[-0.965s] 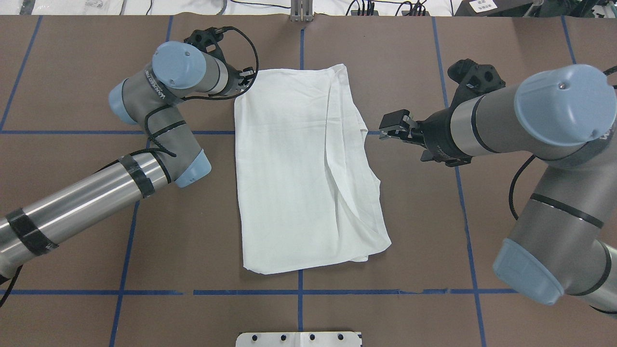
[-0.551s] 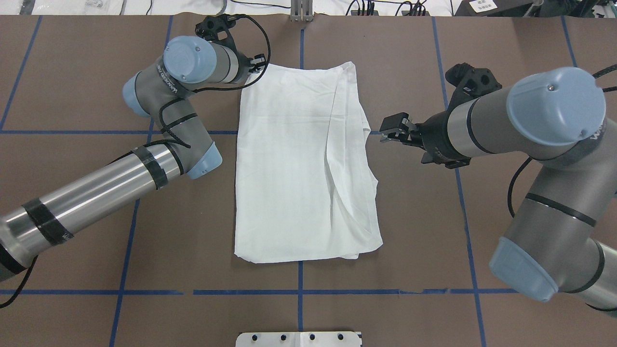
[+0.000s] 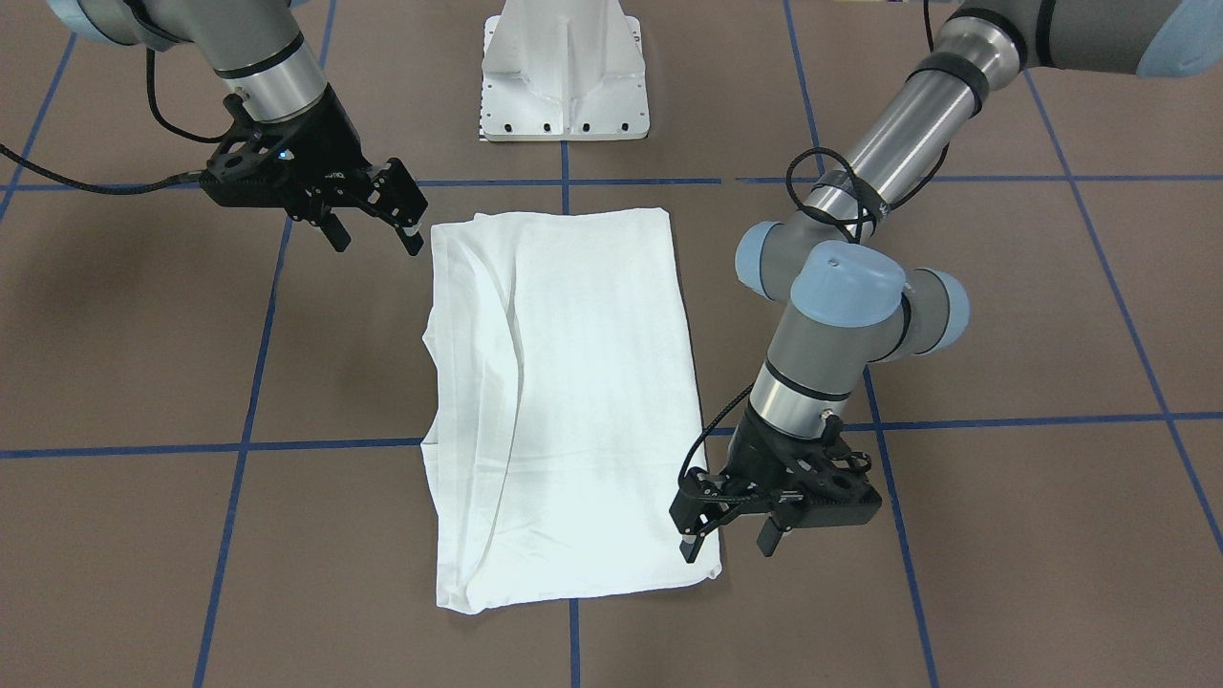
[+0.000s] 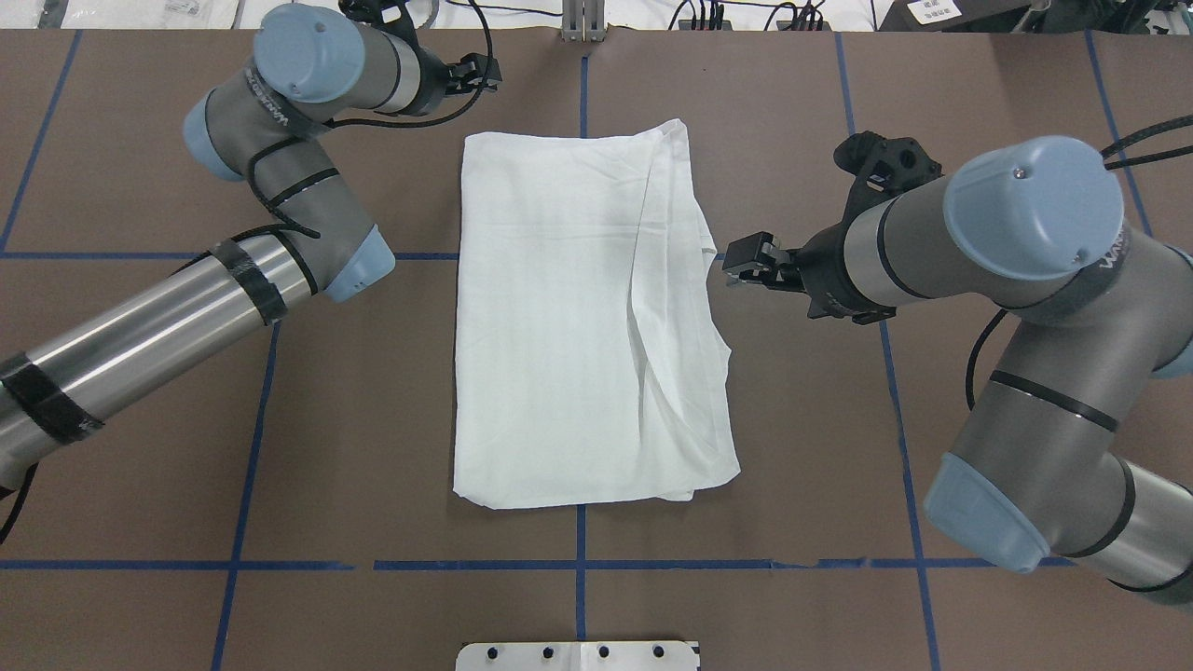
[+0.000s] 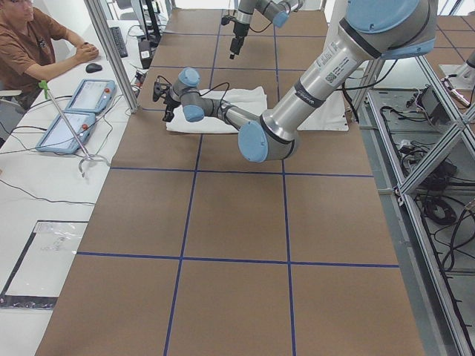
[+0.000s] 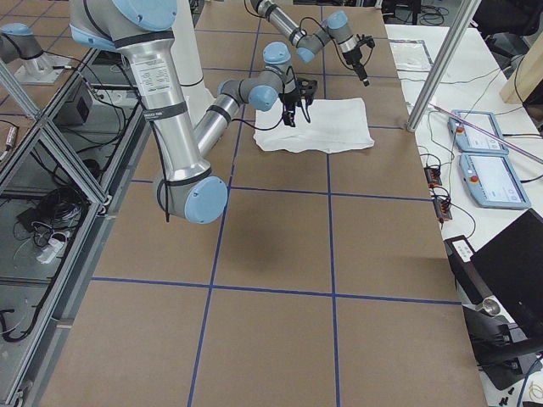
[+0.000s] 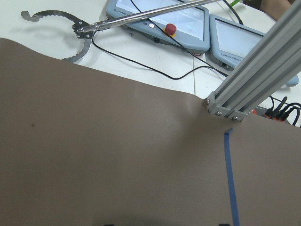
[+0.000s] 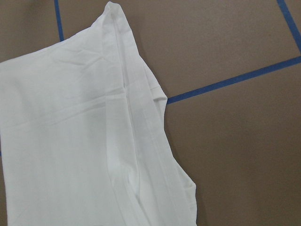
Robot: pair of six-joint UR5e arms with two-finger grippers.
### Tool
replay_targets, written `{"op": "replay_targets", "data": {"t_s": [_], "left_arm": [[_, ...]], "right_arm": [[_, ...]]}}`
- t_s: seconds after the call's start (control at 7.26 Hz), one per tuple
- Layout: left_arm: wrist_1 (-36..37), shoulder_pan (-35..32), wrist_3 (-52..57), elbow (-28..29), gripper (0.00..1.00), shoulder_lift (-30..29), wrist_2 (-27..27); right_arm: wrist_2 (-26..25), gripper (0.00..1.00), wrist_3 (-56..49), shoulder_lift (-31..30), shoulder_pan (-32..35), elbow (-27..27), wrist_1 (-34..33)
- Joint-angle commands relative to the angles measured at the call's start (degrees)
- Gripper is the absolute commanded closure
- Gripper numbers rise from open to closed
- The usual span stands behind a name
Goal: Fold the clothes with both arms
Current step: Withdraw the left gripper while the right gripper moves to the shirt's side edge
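Note:
The clothes are one white shirt [image 4: 587,317], folded into a long rectangle and lying flat mid-table, also seen as the shirt [image 3: 564,401]. My left gripper [image 4: 485,76] hovers open and empty past the shirt's far left corner, near the table's far edge. In the front-facing view the left gripper [image 3: 728,545] hangs above that corner without holding it. My right gripper [image 4: 729,267] is open and empty just off the shirt's right edge; the right gripper [image 3: 375,244] is apart from the cloth. The right wrist view shows the shirt's layered edge [image 8: 136,122].
A white pedestal [image 3: 564,76] stands at the robot's side of the table. Blue tape lines [image 4: 578,565] grid the brown surface. Beyond the far edge are an aluminium post [image 7: 254,84], control tablets [image 5: 74,111], a grabber tool [image 7: 80,33] and a seated person [image 5: 30,44].
My left gripper pulled the shirt's far left corner away from the robot, sliding the shirt, then let go and moved off toward the far edge. The right gripper came down slightly.

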Motion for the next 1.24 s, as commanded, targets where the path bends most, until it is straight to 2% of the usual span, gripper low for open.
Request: {"op": "replay_targets", "data": {"t_s": [0.0, 0.14, 0.28, 0.41, 0.96, 1.1], "left_arm": [[1.47, -0.84, 1.40, -12.81, 0.00, 9.43, -5.09], [5.05, -1.02, 1.41, -18.18, 0.00, 12.08, -7.89], [11.17, -0.93, 1.41, -22.41, 0.00, 12.80, -8.01], [13.85, -0.93, 1.41, -24.63, 0.00, 12.81, -8.18], [13.52, -0.49, 1.41, -24.92, 0.00, 14.48, -8.09], [13.52, -0.49, 1.41, -24.92, 0.00, 14.48, -8.09]], "right_arm": [[-0.66, 0.00, -7.66, 2.90, -0.90, -5.07, -0.03], [-0.75, 0.00, -10.55, 6.31, -1.77, -9.10, 0.15], [-2.75, 0.00, -11.45, 7.48, -4.31, -10.96, 0.15], [-5.99, 0.01, -12.94, 7.49, -7.12, -11.24, 0.06], [-11.90, 0.12, -20.58, 6.35, -14.77, -11.07, 0.06], [-15.22, 0.15, -23.73, 5.22, -16.27, -11.16, 0.23]]}}
